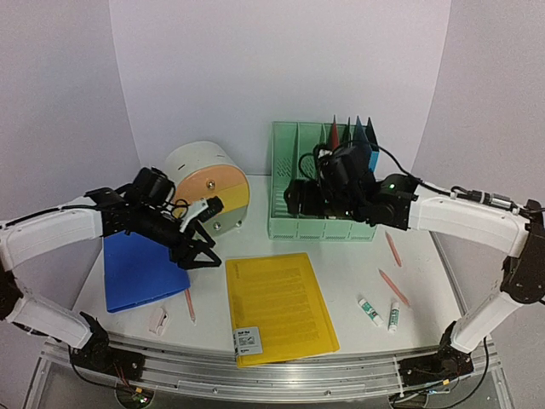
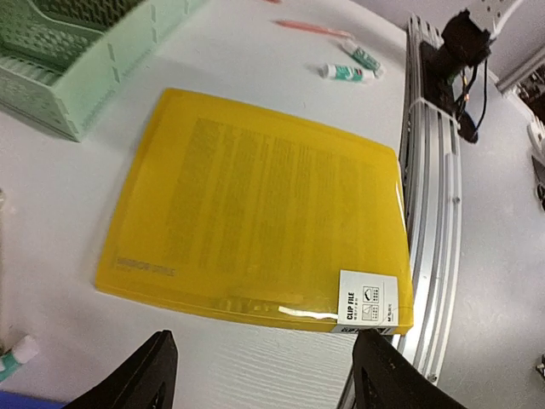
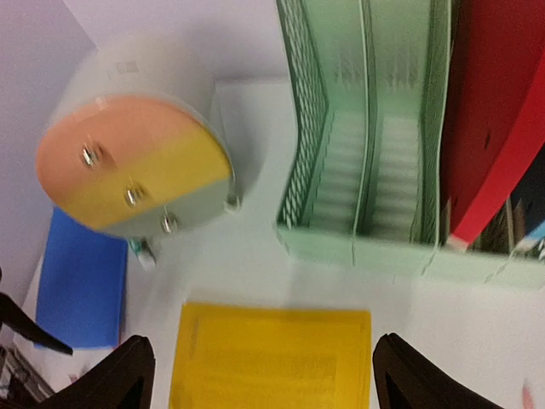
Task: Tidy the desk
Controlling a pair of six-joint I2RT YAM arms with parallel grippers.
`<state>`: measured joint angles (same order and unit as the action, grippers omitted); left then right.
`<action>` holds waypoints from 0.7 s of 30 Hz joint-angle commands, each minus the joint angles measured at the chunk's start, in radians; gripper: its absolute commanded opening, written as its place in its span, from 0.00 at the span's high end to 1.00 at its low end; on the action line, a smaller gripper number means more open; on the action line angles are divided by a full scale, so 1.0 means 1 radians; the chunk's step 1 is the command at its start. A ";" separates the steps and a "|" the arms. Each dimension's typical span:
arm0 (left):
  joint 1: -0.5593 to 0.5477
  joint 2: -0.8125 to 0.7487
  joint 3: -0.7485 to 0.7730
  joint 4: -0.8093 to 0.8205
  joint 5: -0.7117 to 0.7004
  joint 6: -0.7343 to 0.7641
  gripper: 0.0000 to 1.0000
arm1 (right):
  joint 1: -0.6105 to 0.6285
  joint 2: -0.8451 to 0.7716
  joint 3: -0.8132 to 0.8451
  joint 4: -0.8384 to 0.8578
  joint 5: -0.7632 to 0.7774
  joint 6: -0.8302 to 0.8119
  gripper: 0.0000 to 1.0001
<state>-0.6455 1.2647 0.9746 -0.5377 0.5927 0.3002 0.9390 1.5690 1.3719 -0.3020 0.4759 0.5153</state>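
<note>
The desk (image 1: 336, 260) is a white tabletop with a silver rail (image 1: 358, 362) at its front. A yellow clip file (image 1: 279, 307) lies flat at the front middle. My left gripper (image 1: 197, 244) is open and empty, just left of the file's far corner and over the edge of a blue folder (image 1: 140, 271). In the left wrist view the gripper (image 2: 264, 379) hovers before the file (image 2: 264, 204). My right gripper (image 1: 295, 198) is open and empty in front of a green file rack (image 1: 294, 162). In the right wrist view the gripper (image 3: 264, 375) is above the file (image 3: 272, 358).
A round white drawer unit (image 1: 209, 183) with a pink and yellow face stands at the back left. The rack holds red (image 3: 494, 111) and blue folders. Pink pencils (image 1: 392, 249) and two glue sticks (image 1: 370, 311) lie at the right. Another pencil (image 1: 190, 305) and an eraser (image 1: 157, 319) lie at the front left.
</note>
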 commanded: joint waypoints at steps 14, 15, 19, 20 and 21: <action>-0.072 0.720 0.535 -0.166 -0.201 0.040 0.23 | 0.011 0.069 -0.372 -0.148 -0.378 0.357 0.14; -0.072 0.746 0.562 -0.186 -0.217 0.044 0.24 | 0.012 0.064 -0.377 -0.144 -0.376 0.354 0.14; -0.073 0.783 0.595 -0.200 -0.247 0.052 0.23 | 0.017 0.041 -0.399 -0.134 -0.364 0.339 0.14; -0.073 0.789 0.597 -0.198 -0.256 0.047 0.23 | 0.018 0.036 -0.403 -0.134 -0.363 0.335 0.14; -0.072 0.799 0.601 -0.204 -0.267 0.043 0.23 | 0.019 0.033 -0.408 -0.133 -0.364 0.332 0.14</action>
<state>-0.7184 2.0495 1.5223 -0.7007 0.3909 0.3407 0.9478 1.6569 0.9804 -0.4471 0.1160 0.8454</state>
